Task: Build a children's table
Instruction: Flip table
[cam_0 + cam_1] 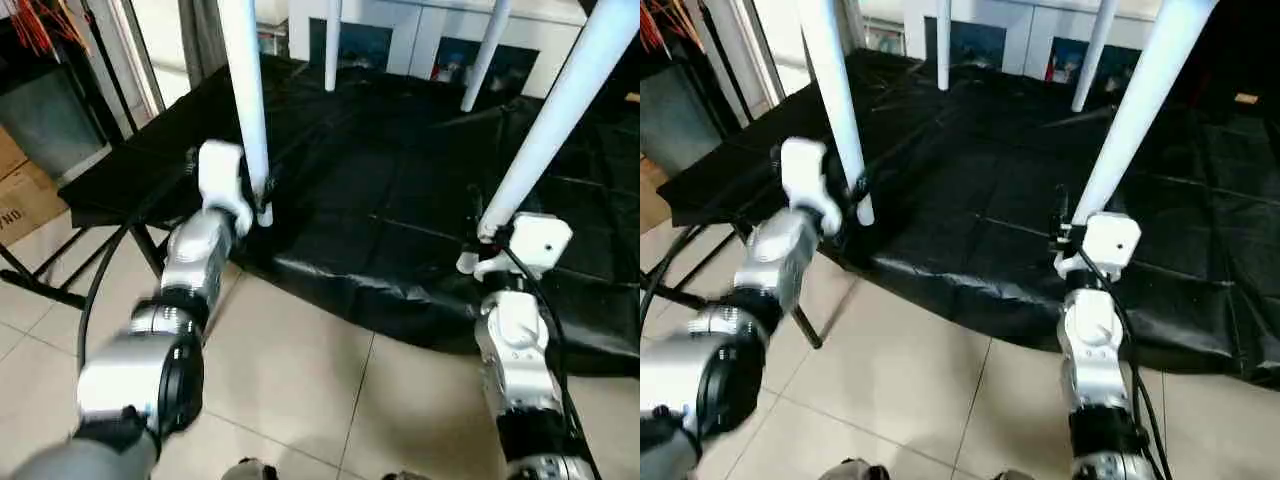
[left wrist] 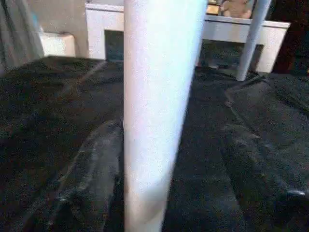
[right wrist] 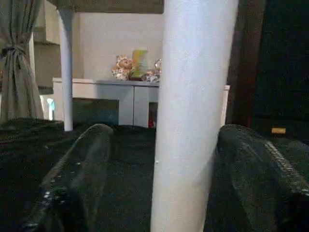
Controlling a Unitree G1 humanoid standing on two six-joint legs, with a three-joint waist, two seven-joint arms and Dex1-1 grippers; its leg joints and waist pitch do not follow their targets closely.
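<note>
Standing upright on the black-sheeted table [image 1: 400,200], the white table's four legs [image 1: 243,90] rise vertically, two near its front edge. Each gripper, left [image 1: 262,196] and right [image 1: 478,238], brackets a front leg, jaws spread, not clamping.

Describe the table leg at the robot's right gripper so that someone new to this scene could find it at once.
Start at the big black-sheeted table, where four white legs rise. Go to its near edge on the robot's right: the leg stands between the fingers of the right gripper. Unlike the near leg at the left gripper, it slants steeply up to the right.
</note>
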